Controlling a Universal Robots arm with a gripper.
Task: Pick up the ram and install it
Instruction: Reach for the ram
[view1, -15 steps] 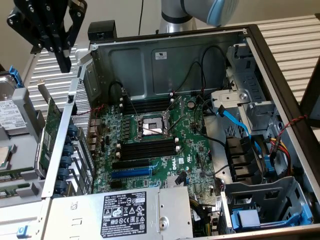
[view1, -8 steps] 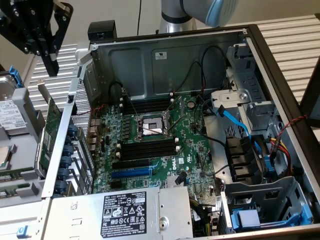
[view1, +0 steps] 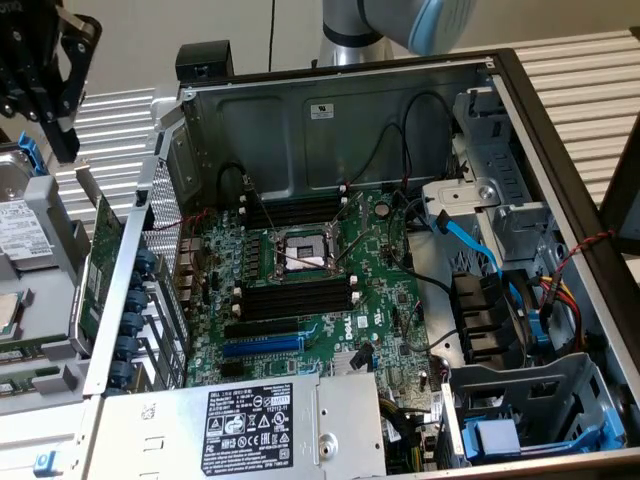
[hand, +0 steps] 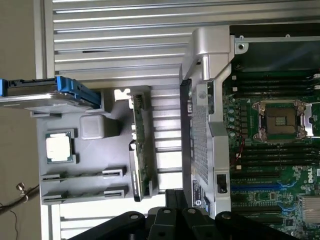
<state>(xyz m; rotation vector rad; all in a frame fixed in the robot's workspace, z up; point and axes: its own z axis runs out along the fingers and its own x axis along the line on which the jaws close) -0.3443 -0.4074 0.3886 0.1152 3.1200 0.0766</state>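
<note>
Hanging high over one gray plastic tray, the single black end effector has its fingers drawn together with nothing between them. Below it and well apart, two narrow green strips stand on edge in parallel grooves of that tray. These look like the ram, though little beyond their thin top edges can be made out. Closer beneath the end effector the tray carries one hard drive in blue rails and one square silver processor. One large green expansion card stands upright between the ram and the case.

Toward the exterior view's right of the end effector lies one open sheet-metal computer case, its wall perforated on the side facing the tray. Inside, one green motherboard holds one square socket. Two banks of long black slots with white end clips flank it, one bank on each side. Black cables loop over the board, and one flat blue cable runs beside it. One labelled silver power supply fills one end of the case. Everything rests on a counter of ribbed aluminium slats.
</note>
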